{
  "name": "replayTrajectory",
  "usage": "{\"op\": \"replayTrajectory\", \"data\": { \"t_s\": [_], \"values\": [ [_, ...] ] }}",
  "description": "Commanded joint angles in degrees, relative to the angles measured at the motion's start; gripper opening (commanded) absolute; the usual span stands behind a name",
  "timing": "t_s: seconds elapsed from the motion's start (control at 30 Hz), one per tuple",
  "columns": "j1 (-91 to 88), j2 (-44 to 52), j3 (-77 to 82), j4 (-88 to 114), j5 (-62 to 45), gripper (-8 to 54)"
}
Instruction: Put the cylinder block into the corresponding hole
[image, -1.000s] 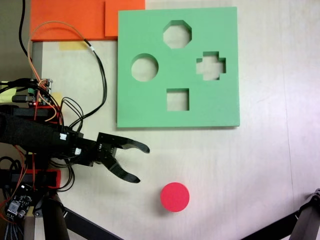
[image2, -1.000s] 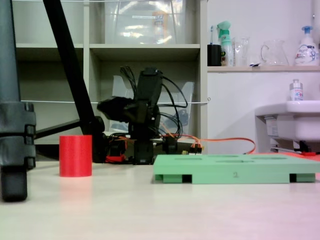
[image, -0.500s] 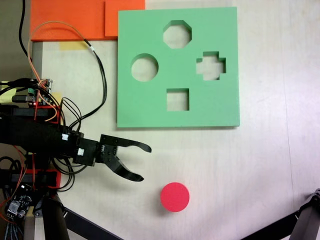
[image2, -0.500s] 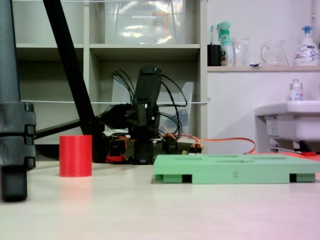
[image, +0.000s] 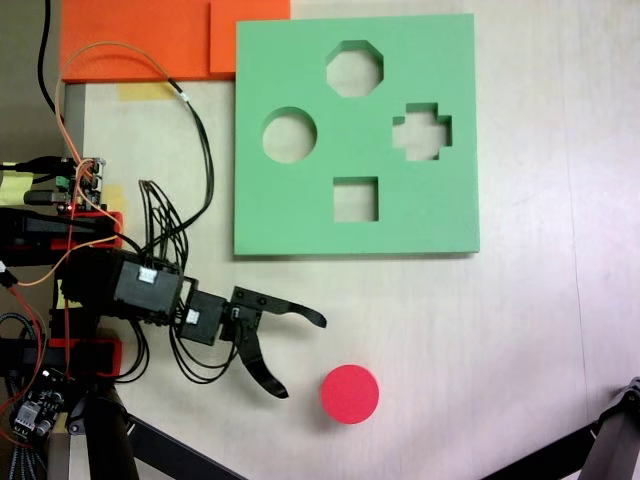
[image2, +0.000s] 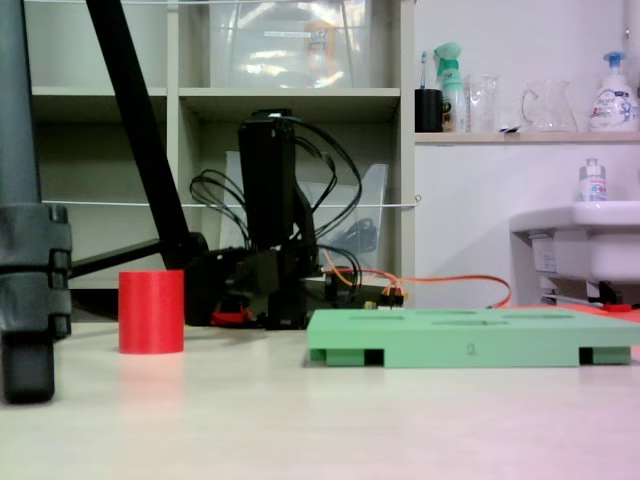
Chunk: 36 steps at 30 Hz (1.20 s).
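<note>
The red cylinder block (image: 349, 394) (image2: 151, 311) stands upright on the pale table, below the green foam board (image: 300, 210) (image2: 470, 337). The board's circular cutout (image: 289, 135) lies at its left side, beside octagonal, cross and square cutouts. My gripper (image: 304, 356) is open and low, just left of the cylinder, its fingers moderately apart with nothing between them. The lower fingertip (image: 279, 390) sits a short gap from the block. In the low fixed view the arm (image2: 265, 240) is folded down behind the cylinder.
Orange foam sheets (image: 150, 35) lie at the top left. Loose cables (image: 195, 150) trail from the arm base toward the board's left edge. Tripod legs (image: 620, 430) (image2: 30, 250) stand near the table's lower corners.
The arm has dropped and swung toward the cylinder; the open gripper moved right and downward in the top-down view. The cylinder and board have not moved.
</note>
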Motion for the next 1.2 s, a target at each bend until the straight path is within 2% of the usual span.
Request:
{"op": "replayTrajectory", "data": {
  "t_s": [0.0, 0.33, 0.87, 0.97, 1.03, 1.07, 1.17],
  "values": [
    [1.93, -0.7, -0.88, -8.96, -0.18, 52.4],
    [5.45, -10.46, -16.0, -7.65, 0.18, 52.2],
    [8.53, -13.97, -27.86, 1.67, 0.26, 49.1],
    [8.88, -14.85, -28.56, 1.76, 0.26, 44.3],
    [9.58, -14.85, -28.56, 1.85, 0.26, 31.5],
    [10.55, -14.59, -28.56, 3.78, 0.35, 27.3],
    [10.99, -13.18, -28.21, 6.5, 0.35, 25.9]
  ]
}}
